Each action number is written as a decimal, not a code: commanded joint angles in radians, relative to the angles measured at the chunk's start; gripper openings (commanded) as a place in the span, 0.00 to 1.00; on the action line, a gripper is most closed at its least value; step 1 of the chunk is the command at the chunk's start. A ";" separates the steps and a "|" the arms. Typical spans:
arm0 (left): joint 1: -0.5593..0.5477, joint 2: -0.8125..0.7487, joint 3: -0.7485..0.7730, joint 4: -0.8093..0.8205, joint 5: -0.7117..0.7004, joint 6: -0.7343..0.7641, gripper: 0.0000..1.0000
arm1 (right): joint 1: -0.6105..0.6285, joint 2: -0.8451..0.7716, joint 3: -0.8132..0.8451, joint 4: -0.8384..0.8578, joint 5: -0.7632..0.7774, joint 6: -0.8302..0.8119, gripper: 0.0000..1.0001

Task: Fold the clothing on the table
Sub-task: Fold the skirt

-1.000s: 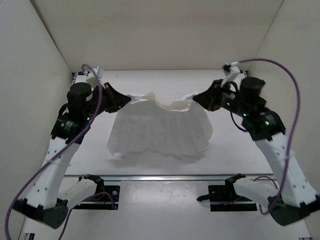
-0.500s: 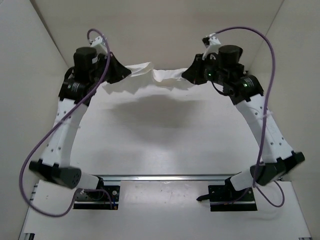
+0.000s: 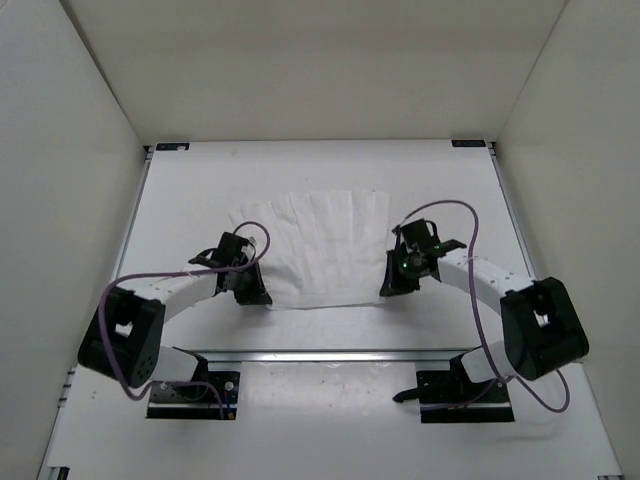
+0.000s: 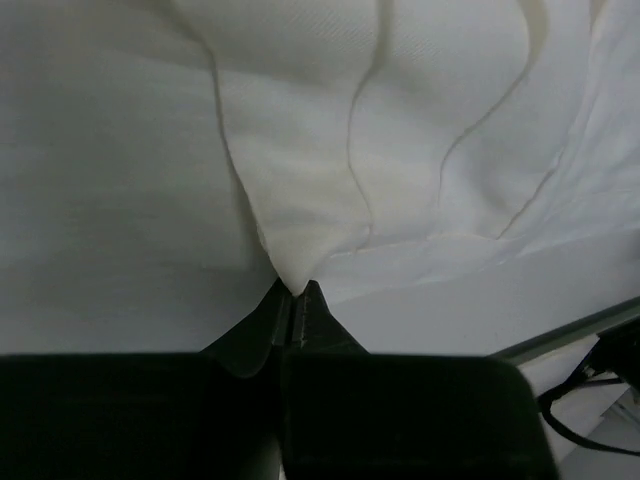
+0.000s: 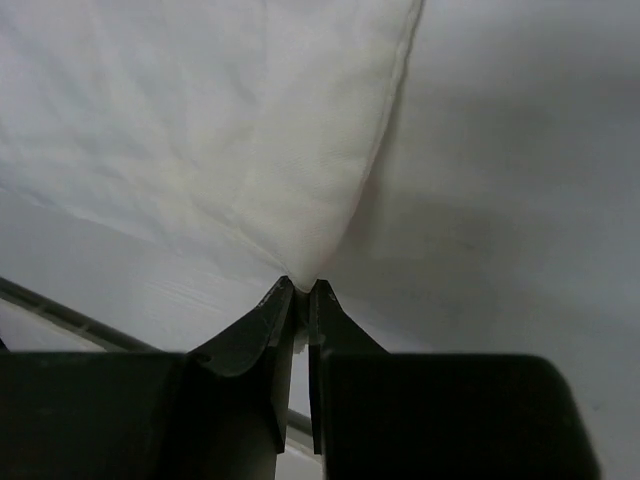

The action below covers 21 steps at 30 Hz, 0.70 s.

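Note:
The white wrinkled clothing (image 3: 318, 245) lies spread on the table (image 3: 180, 200), its far edge toward the back wall. My left gripper (image 3: 256, 296) is low at the cloth's near left corner, shut on a pinched point of the clothing (image 4: 310, 215). My right gripper (image 3: 387, 288) is low at the near right corner, shut on a corner of the clothing (image 5: 300, 190). In both wrist views the cloth runs away from the fingertips in soft creases.
A metal rail (image 3: 330, 353) runs along the table's near edge, just on the near side of both grippers. Black brackets (image 3: 172, 147) mark the far corners. White walls (image 3: 70, 150) enclose the table on the left, right and back. Purple cables (image 3: 440, 207) loop above the arms.
Both arms swung from high at the back of the table down to its near edge, pulling the held cloth with them. The clothing, hanging before, now lies flat.

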 commanded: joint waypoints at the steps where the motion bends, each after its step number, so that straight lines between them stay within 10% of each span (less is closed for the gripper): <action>1: -0.053 -0.117 -0.038 0.040 -0.094 0.014 0.00 | 0.041 -0.137 -0.079 0.049 0.084 0.072 0.00; 21: -0.128 -0.769 -0.082 -0.423 -0.045 -0.100 0.00 | 0.213 -0.701 -0.167 -0.354 0.118 0.199 0.00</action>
